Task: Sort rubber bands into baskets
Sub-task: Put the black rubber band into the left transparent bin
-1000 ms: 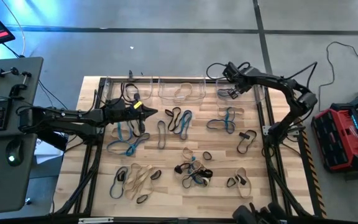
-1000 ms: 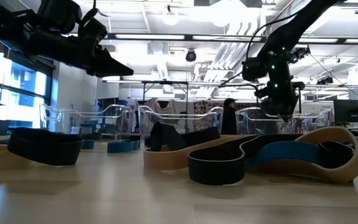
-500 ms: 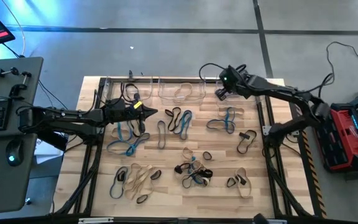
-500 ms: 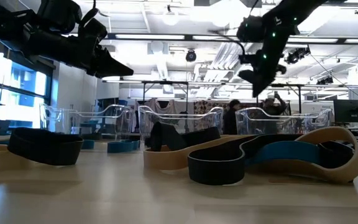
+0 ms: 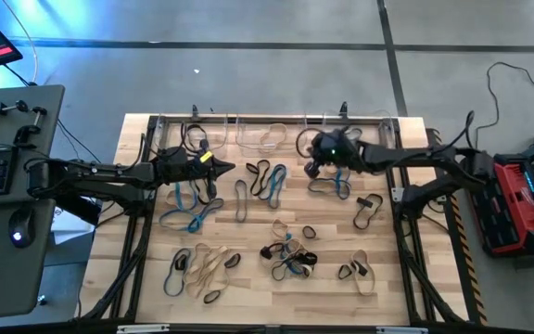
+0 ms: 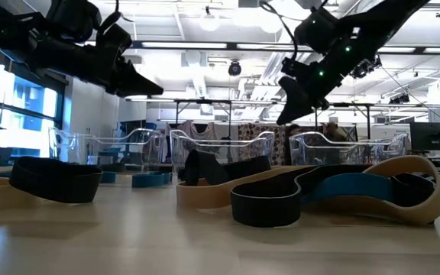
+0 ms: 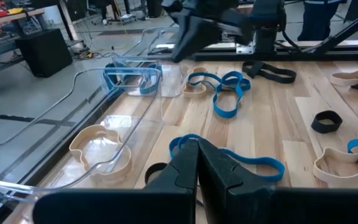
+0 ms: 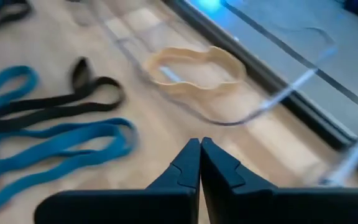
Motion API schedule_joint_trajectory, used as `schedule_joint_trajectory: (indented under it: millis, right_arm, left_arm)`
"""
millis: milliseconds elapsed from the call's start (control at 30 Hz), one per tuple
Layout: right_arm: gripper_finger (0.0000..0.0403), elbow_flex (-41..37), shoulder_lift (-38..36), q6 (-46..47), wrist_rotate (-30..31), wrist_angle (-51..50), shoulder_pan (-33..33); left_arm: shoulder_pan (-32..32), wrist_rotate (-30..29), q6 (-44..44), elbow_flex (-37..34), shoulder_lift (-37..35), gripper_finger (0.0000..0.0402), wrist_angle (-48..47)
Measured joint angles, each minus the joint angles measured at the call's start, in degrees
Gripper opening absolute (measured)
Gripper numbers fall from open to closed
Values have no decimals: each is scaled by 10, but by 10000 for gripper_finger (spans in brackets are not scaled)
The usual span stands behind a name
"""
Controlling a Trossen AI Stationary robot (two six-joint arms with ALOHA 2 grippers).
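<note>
While I look down from overhead, the rubber bands (image 5: 276, 255) lie scattered over most of the table (image 5: 248, 292), with three clear baskets (image 5: 272, 134) lined up along the far edge. My right gripper (image 5: 311, 167) hangs above the board just in front of the middle and right baskets, close to a blue and black cluster (image 5: 267, 178). The left gripper (image 5: 228, 167) sits over the left-centre, near the left basket.

From table height, both grippers ride well above the surface with nothing dangling from either. Thick black, tan and blue loops fill the foreground, slumped and folded on themselves.

Through the left wrist camera, the left fingers (image 7: 219, 171) are pressed together and empty, with a blue band (image 7: 229, 93) lying ahead on the wood and a tan one already inside a basket (image 7: 104, 149).

Through the right wrist camera, those fingers (image 8: 219, 171) are likewise closed on nothing, above blue and black loops, with a tan band (image 8: 194, 68) resting in a basket.

I judge these bands light, floppy and grippy. I would pinch one strand where a loop stands clear of its neighbours, since tangled ones will likely drag others along.
</note>
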Motion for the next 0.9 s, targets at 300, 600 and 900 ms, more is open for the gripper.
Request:
schedule_joint_trajectory:
  millis: [300, 600, 900]
  right_arm:
    - [0, -10, 0, 4, 30, 43, 100]
    - [0, -11, 0, -7, 82, 43, 156]
    - [0, -11, 0, -5, 83, 42, 219]
  left_arm:
    - [-1, 0, 0, 0, 0, 0, -13]
    - [-2, 1, -7, 0, 0, 0, -42]
    - [-34, 5, -39, 0, 0, 0, -83]
